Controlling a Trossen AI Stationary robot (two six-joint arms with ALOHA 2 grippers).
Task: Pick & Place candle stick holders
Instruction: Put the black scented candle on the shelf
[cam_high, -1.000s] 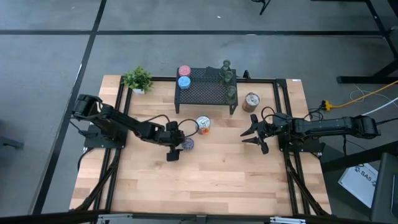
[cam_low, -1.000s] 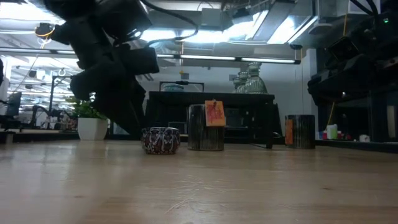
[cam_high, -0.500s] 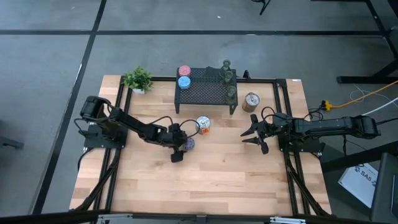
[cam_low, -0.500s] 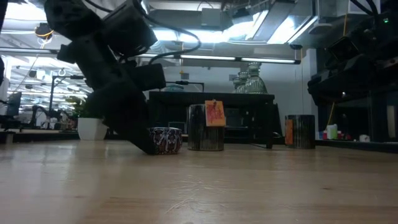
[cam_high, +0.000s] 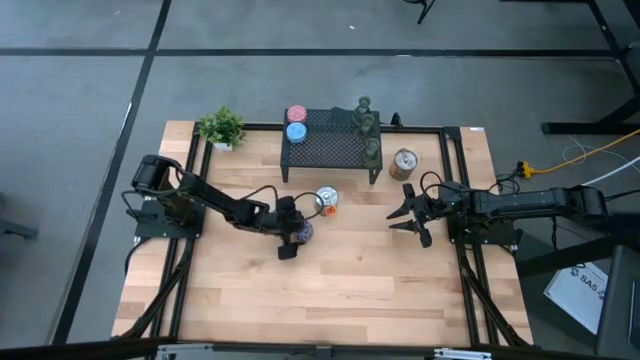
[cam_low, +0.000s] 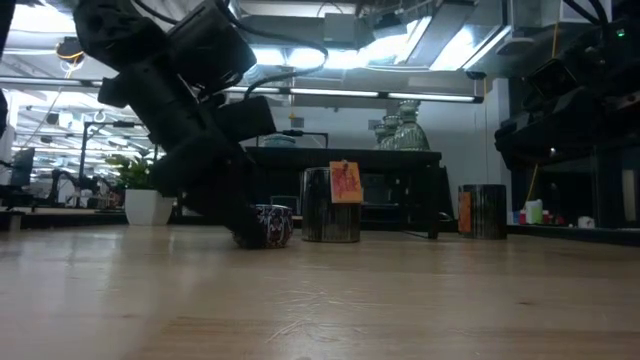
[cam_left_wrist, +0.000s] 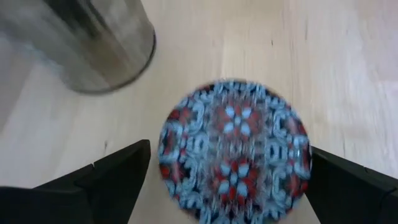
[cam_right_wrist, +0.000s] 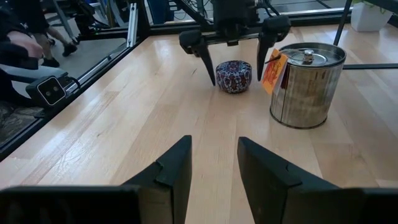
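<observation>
A purple patterned holder (cam_high: 301, 231) stands on its base on the table's middle. It also shows in the left wrist view (cam_left_wrist: 235, 149) and the low view (cam_low: 270, 224). My left gripper (cam_high: 295, 233) is open and low at the table. One finger (cam_left_wrist: 118, 174) stands on each side of the holder, and I see no touch. A silver-and-orange holder (cam_high: 326, 200) stands just beyond it, another (cam_high: 404, 162) at the far right. Pink (cam_high: 296, 114), blue (cam_high: 296, 131) and greenish glass holders (cam_high: 366, 122) stand on or by the stand. My right gripper (cam_high: 405, 216) is open and empty at the right.
A black mesh stand (cam_high: 330, 150) stands at the far middle and a small potted plant (cam_high: 221, 127) at the far left. A black frame (cam_high: 455, 180) runs around the table's edges. Bare wood lies across the near half of the table (cam_high: 340, 290).
My left gripper has gone down and toward the table's right edge, onto the purple patterned holder. Its open fingers now stand on either side of the holder, which has stayed in place.
</observation>
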